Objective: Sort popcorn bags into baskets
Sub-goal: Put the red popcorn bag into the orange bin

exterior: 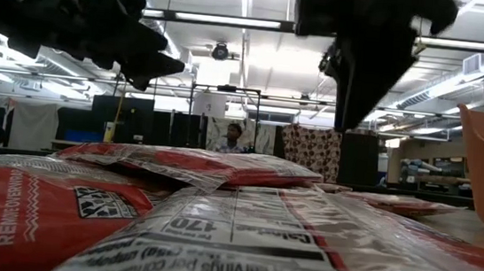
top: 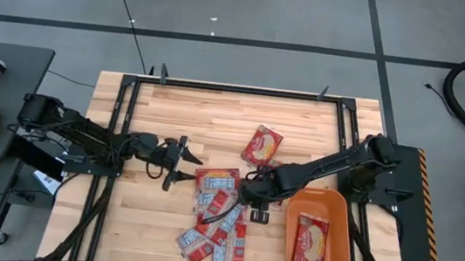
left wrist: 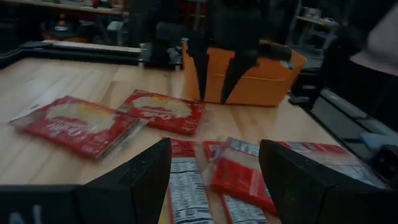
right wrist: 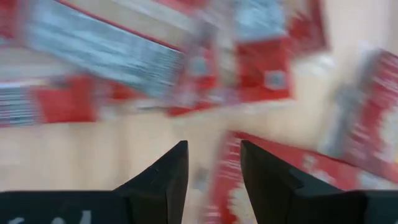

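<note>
Hovering over the heap of popcorn bags [top: 218, 217] in the lower middle of the high view, the right gripper [top: 254, 192] is pointing down at the heap's upper right edge, its fingers [right wrist: 163, 180] parted with a narrow gap and nothing between them; judging by the blurred red packets sliding under it in the right wrist view, it is lining up on a bag rather than gripping one yet. The right arm is reaching in from the right edge of the frame across the top of the orange basket [top: 337, 257], which is sitting at the lower right of the wooden table [top: 217, 115], just beside the heap, probably so each bag needs only a short carry. One bag [top: 311, 243] is already lying flat inside the basket. Two more bags are lying side by side a little above the heap, near the centre of the frame. The left gripper [top: 178, 163] is waiting left of centre, fingers spread wide and empty, aimed toward the heap; its wrist view is looking across the scattered bags at the basket and the other arm's fingers hanging in front of it. Most of the bags are overlapping one another at odd angles, so picking a single one cleanly will likely call for a careful pinch on an exposed edge.
</note>
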